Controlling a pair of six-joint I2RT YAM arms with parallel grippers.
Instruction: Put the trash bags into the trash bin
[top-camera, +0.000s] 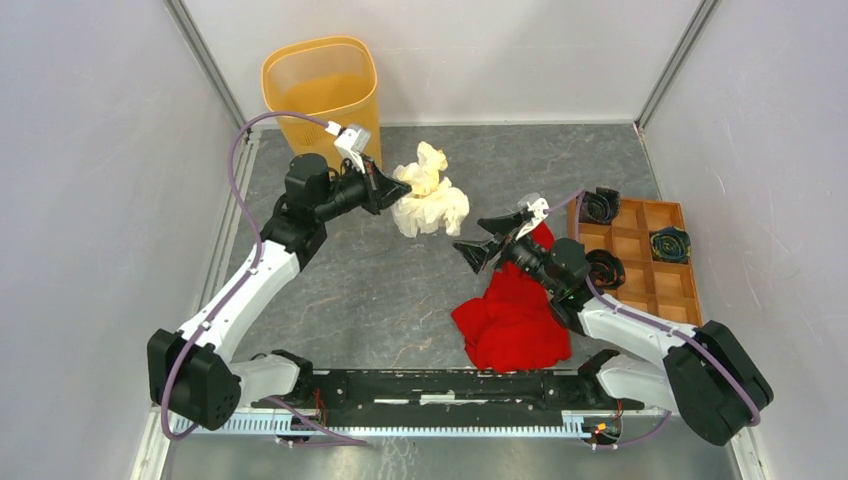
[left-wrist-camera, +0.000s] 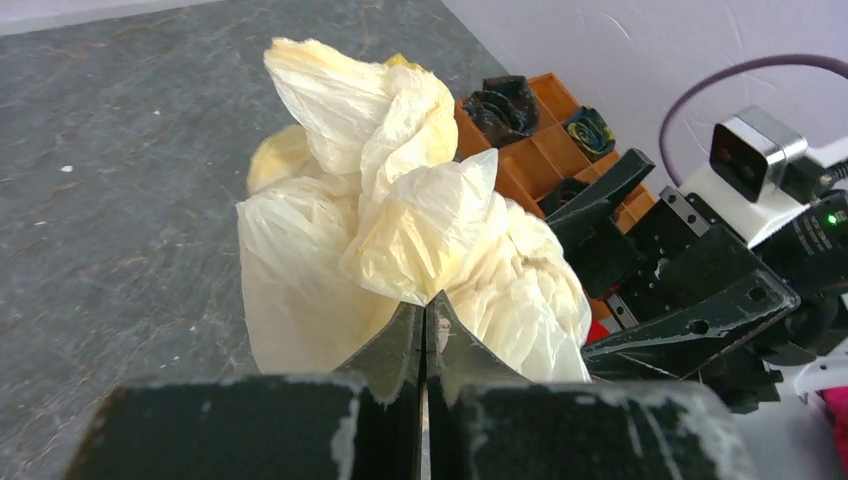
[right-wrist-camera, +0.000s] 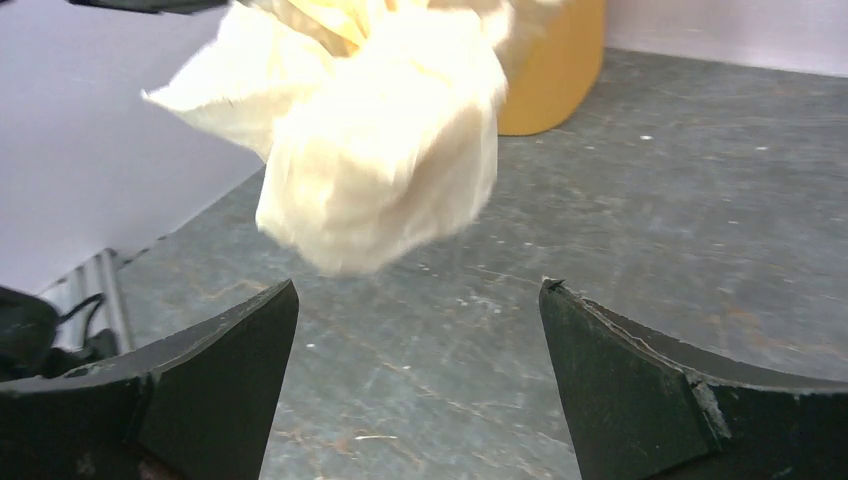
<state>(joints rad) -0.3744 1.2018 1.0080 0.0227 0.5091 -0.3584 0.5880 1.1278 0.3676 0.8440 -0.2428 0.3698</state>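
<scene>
My left gripper (left-wrist-camera: 428, 305) is clenched on the bag (left-wrist-camera: 400, 210). In the left wrist view the two fingers meet with no gap, and a fold of the wrinkled cream film is pinched at their tips. The rest of the bag bunches up in front of them in a crumpled, puffy heap.

From above, the bag hangs near the middle of the far half of the table (top-camera: 400, 290), just right of the bin (top-camera: 320, 85) and outside it. The bin stands upright in the far-left corner, mouth up, and my left wrist is just in front of its wall. The bag looks blurred in the right wrist view, and its underside is clear of the table.

My right gripper (top-camera: 483, 240) is released – its jaws stand wide apart and hold nothing. It points toward the bag from the right, near it but not touching; in its own view the bag hangs between and beyond the two fingers, with the bin's orange wall behind.

My right forearm lies across a red cloth (top-camera: 510, 320) heaped on the near-right part of the table. Beyond it, against the right wall, is a wooden tray (top-camera: 650, 270) with dark rolled items in some of its compartments.
</scene>
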